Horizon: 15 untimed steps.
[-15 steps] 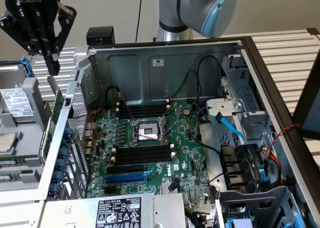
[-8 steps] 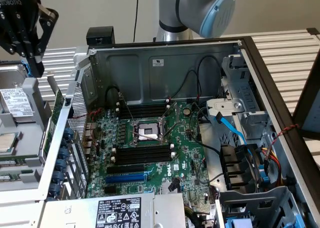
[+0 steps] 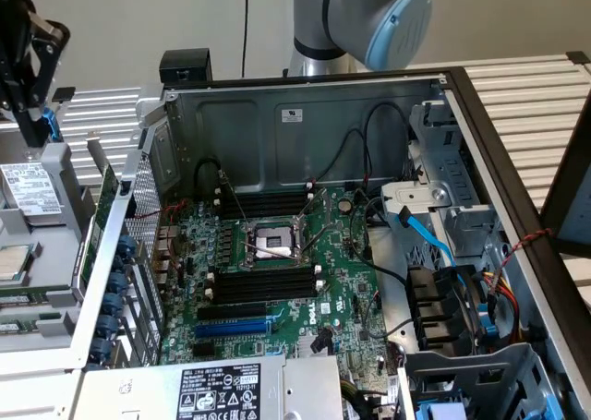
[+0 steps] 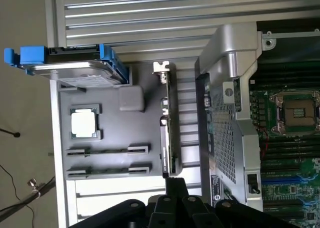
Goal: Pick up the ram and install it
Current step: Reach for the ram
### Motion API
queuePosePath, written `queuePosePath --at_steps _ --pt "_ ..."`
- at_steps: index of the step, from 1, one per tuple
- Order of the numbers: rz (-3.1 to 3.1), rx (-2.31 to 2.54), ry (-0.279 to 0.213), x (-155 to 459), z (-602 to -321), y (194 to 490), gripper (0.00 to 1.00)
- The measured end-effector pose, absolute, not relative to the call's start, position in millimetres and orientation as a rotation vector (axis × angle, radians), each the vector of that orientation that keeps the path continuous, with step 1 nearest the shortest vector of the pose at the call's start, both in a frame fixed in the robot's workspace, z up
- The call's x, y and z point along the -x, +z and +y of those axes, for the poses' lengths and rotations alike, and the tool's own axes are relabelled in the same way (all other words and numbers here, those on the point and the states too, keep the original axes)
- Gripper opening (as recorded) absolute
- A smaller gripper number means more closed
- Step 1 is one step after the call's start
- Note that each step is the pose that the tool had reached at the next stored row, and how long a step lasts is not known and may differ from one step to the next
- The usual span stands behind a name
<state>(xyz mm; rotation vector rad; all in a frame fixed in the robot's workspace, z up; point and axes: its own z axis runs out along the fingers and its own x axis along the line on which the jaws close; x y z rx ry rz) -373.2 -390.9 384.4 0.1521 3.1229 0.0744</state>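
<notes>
An open grey metal computer case [image 3: 305, 125] lies on the pale slatted bench [image 3: 526, 83]. Its green motherboard [image 3: 305, 282] carries long black memory slots [image 3: 263, 286], a blue expansion slot [image 3: 231, 329] and loose cables. Outside the case wall, on the exterior view's left, a grey parts tray [image 3: 55, 226] holds a labelled hard drive [image 3: 28, 187] and the ram [image 3: 32, 297], a long thin green stick resting in a holder. The black claw [image 3: 32, 115] hangs above that tray. The white power supply label [image 3: 222, 392] is too small to read.

From the wrist, the claw [image 4: 175, 188] has its fingers together, clamped on nothing. The ram [image 4: 107, 149] sits edge-on in its holder, well apart from the claw. Near it are a square silver processor [image 4: 85, 124] and an upright expansion card [image 4: 169, 133].
</notes>
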Motion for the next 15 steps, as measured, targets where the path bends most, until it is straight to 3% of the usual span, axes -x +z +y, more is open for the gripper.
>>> queuePosePath --at_steps 15 --pt "3.124 -0.152 0.074 435 -387 381 0.11"
